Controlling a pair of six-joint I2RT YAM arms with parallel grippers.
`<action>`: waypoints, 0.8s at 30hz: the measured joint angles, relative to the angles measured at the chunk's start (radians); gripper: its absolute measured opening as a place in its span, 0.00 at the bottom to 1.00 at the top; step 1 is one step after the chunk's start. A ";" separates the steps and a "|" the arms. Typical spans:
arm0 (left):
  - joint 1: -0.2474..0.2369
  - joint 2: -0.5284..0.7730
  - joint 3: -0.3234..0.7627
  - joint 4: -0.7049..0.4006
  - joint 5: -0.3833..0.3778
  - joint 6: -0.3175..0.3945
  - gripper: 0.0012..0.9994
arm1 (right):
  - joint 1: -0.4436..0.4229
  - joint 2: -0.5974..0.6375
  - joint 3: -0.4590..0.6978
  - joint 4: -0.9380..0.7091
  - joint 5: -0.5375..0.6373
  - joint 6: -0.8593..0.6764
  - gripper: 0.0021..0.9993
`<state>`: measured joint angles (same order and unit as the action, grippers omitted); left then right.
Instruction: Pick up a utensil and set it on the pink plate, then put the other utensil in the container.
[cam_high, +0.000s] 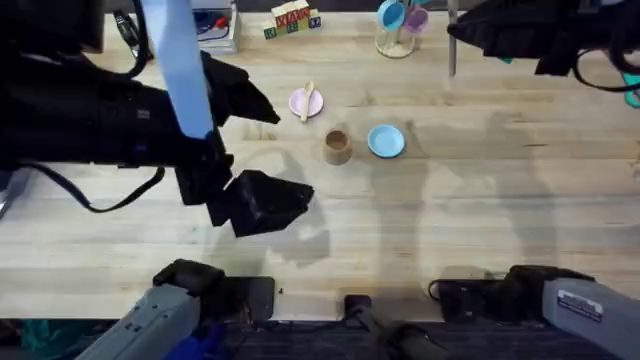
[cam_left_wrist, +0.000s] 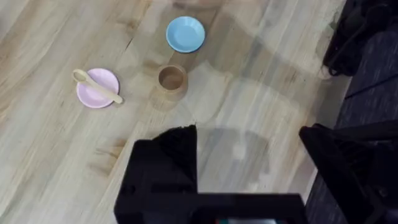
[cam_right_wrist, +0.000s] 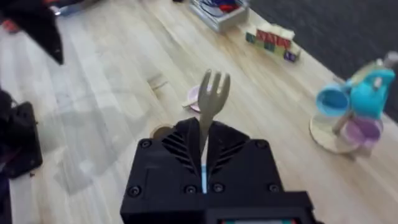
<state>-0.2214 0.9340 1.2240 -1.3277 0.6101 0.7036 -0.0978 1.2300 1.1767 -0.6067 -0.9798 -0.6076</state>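
The wooden spoon (cam_high: 307, 100) lies across the pink plate (cam_high: 298, 104), also seen in the left wrist view as spoon (cam_left_wrist: 96, 86) on plate (cam_left_wrist: 93, 94). Just beside the plate stands the brown container (cam_high: 338, 146) (cam_left_wrist: 171, 79), upright and with nothing inside. My right gripper (cam_right_wrist: 205, 146), raised at the far right (cam_high: 462, 32), is shut on the wooden fork (cam_right_wrist: 211, 99), tines pointing away from it. The left gripper (cam_left_wrist: 249, 155) hangs high above the table's left middle (cam_high: 285, 155), open and holding nothing.
A light-blue plate (cam_high: 386, 141) sits right of the container. Along the far edge are a cup stand with blue and purple cups (cam_high: 397, 25), lettered toy blocks (cam_high: 291, 18) and a small tray (cam_high: 213, 25). The raised left arm hides much of the table's left side.
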 joint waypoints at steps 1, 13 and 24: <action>0.000 0.000 0.000 0.000 0.000 0.000 1.00 | 0.002 0.000 0.000 0.000 -0.014 -0.020 0.03; 0.000 0.000 0.000 0.000 0.000 0.000 1.00 | 0.003 0.000 0.000 -0.040 -0.336 -0.314 0.03; 0.000 0.000 0.000 0.000 0.000 0.000 1.00 | 0.068 0.006 -0.028 -0.129 -0.428 -0.483 0.03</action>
<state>-0.2214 0.9340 1.2240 -1.3277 0.6101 0.7036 -0.0294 1.2357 1.1484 -0.7353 -1.4075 -1.0910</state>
